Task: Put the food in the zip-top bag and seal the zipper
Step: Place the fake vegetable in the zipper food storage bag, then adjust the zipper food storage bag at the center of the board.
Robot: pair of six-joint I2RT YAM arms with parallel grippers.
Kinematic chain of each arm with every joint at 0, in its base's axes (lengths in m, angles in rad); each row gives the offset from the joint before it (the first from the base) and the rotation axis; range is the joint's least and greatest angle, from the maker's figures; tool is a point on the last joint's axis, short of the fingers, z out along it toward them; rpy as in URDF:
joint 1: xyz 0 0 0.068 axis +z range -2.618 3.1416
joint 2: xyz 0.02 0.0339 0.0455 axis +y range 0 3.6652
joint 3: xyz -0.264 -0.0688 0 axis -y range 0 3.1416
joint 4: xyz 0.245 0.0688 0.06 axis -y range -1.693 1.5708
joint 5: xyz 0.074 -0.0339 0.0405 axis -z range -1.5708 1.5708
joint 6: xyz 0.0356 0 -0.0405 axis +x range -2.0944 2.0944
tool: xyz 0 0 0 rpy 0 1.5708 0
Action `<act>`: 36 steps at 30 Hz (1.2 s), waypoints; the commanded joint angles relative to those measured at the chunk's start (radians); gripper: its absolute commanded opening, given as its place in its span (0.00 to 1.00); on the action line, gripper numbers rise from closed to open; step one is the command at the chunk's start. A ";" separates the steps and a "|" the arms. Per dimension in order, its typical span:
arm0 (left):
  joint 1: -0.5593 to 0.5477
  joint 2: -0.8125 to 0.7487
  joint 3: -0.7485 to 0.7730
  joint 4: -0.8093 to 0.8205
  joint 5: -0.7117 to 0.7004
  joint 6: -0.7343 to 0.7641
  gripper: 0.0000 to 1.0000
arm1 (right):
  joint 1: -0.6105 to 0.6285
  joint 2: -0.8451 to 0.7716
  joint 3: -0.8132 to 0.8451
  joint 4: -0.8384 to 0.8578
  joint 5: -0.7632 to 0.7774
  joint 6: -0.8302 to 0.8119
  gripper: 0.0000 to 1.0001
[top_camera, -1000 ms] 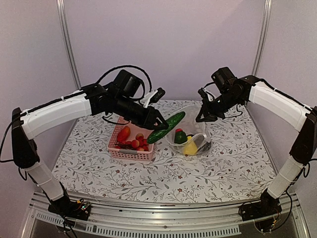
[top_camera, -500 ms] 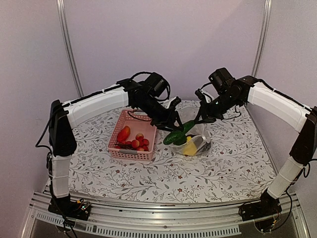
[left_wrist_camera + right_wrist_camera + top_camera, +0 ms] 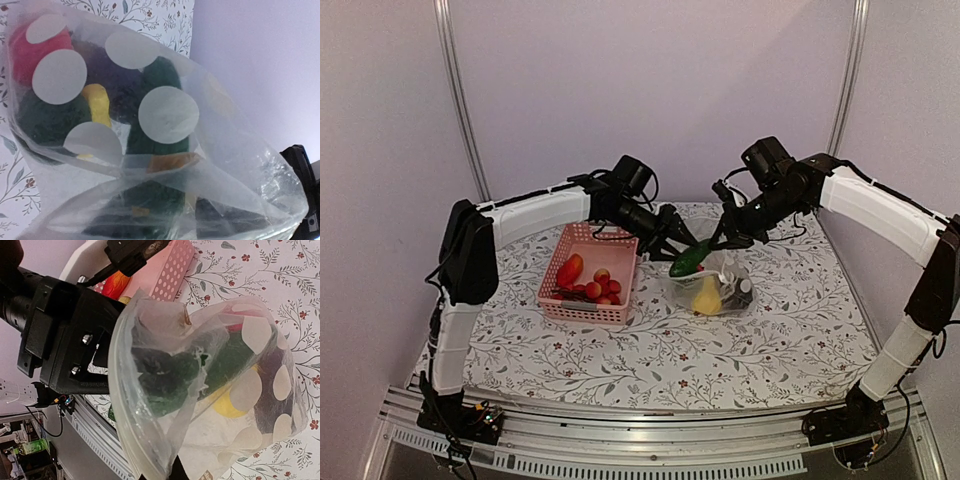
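Note:
The zip-top bag, clear with white dots, lies right of centre with its mouth held up and open. My right gripper is shut on the mouth edge, along which the zipper runs. My left gripper reaches into the mouth with a green cucumber between its fingers. They are opening around it. A yellow piece, a red one and a dark purple one lie in the bag.
A pink slotted basket stands left of the bag. It holds a red-orange pepper and small red round ones. The floral cloth covers the table. The left arm's body sits close against the bag's mouth.
My left arm has swung right, carrying the cucumber from beside the basket into the bag's mouth. My right gripper has stayed on the bag's edge.

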 commanded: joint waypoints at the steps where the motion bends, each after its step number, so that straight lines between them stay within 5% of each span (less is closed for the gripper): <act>1: 0.001 -0.071 -0.122 0.312 0.139 -0.260 0.51 | 0.005 -0.028 0.029 -0.002 -0.016 0.009 0.00; 6: 0.004 -0.122 -0.159 0.277 0.143 -0.223 0.64 | 0.005 -0.029 0.039 -0.004 0.007 0.008 0.00; 13: 0.005 -0.232 -0.136 0.193 0.130 -0.070 0.63 | -0.006 -0.048 0.011 -0.006 0.040 0.013 0.00; 18: 0.007 -0.276 -0.051 -0.017 0.082 0.131 0.60 | -0.018 -0.061 -0.009 0.001 0.044 0.013 0.00; 25: 0.007 -0.367 -0.090 -0.329 -0.408 0.305 0.55 | -0.019 -0.064 -0.021 0.017 0.037 0.020 0.00; 36: -0.006 -0.386 -0.318 -0.171 -0.416 0.255 0.60 | -0.019 -0.054 -0.019 0.018 0.013 0.020 0.00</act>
